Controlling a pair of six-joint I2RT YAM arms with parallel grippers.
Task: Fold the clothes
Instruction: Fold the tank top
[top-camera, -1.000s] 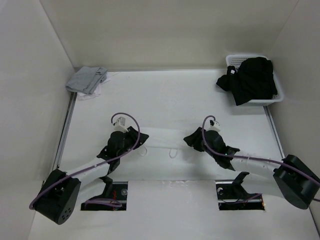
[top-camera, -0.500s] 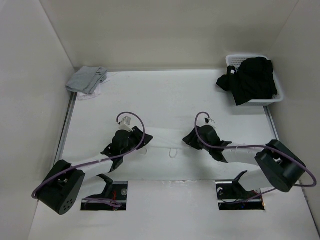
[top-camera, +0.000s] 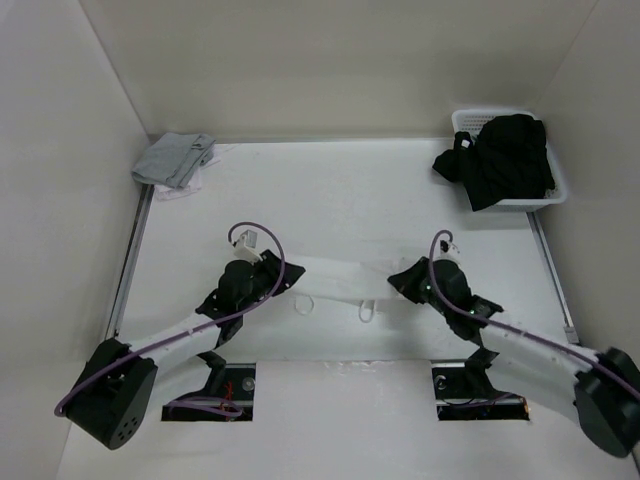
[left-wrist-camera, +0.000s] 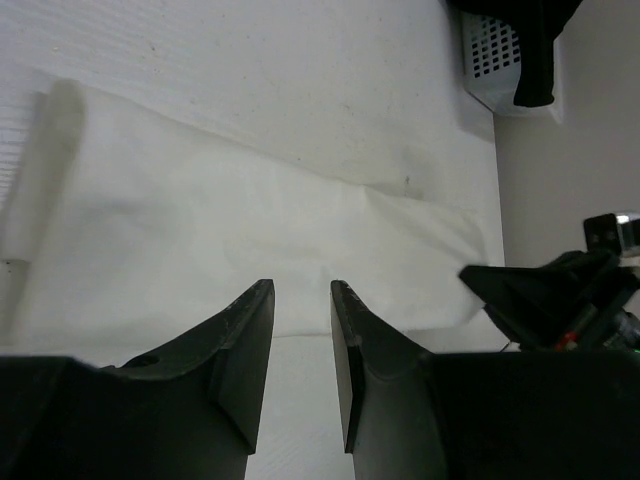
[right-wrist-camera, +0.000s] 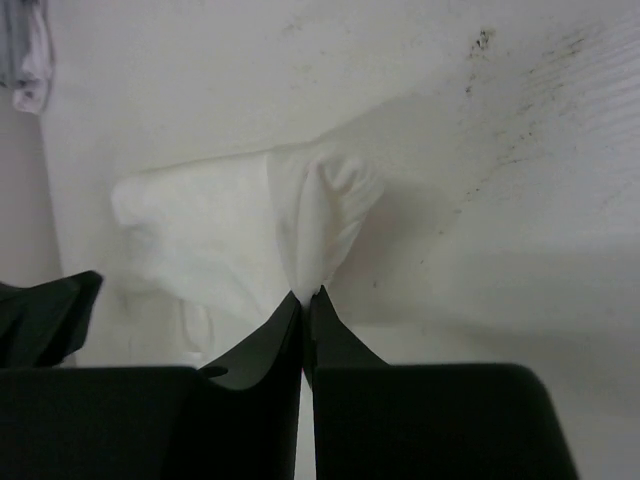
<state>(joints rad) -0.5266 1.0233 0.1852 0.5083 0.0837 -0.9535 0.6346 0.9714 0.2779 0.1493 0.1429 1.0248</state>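
Two grips are needed for a clean fold, and only one looks made. The white camisole (top-camera: 345, 285) lies flat on the table (top-camera: 330, 190), just below the middle of the top view, stretched between the arms, with its strap loops (top-camera: 367, 312) trailing toward the lower edge.

The right gripper (right-wrist-camera: 308, 295) has its jaws pressed together on a bunched tuck of the cloth's edge, so that end seems secured. The left gripper (left-wrist-camera: 300, 290) sits low over the near hem with its jaws parted, and nothing is visibly caught between them.

In my judgement the left should press down and close on the hem before either arm lifts; otherwise the thin fabric will drag crooked. Then both should rise together, level and at an even pace, and carry the edge across so the hems meet. The right's pinch is small, so a slow lift guards against slipping. The loose straps may need tucking in afterwards.
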